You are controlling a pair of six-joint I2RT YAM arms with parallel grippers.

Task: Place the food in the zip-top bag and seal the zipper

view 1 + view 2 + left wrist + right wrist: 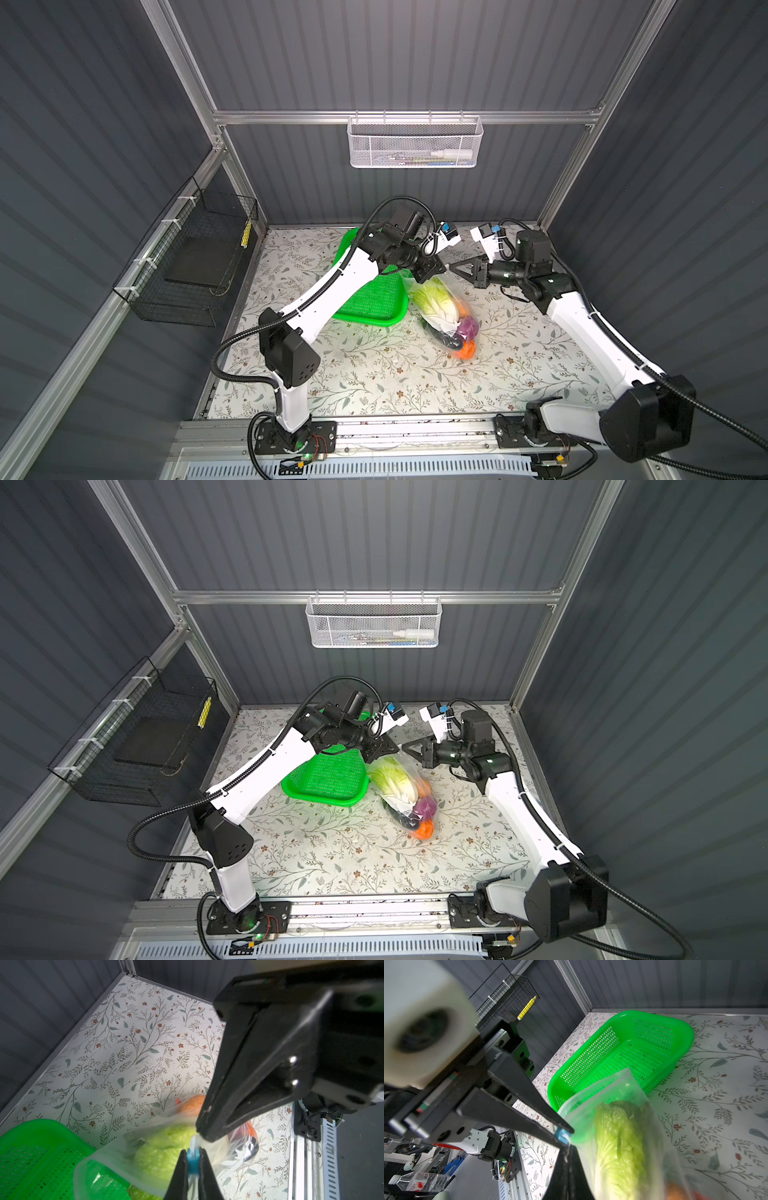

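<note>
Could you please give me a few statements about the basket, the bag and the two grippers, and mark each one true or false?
1. The green basket is empty. True.
2. The cabbage lies in the basket. False: it is inside the clear bag.
3. The left gripper is shut on the blue slider. True.
4. The right gripper is open and clear of the bag. False: it is shut on the bag's edge, right beside the slider.
</note>
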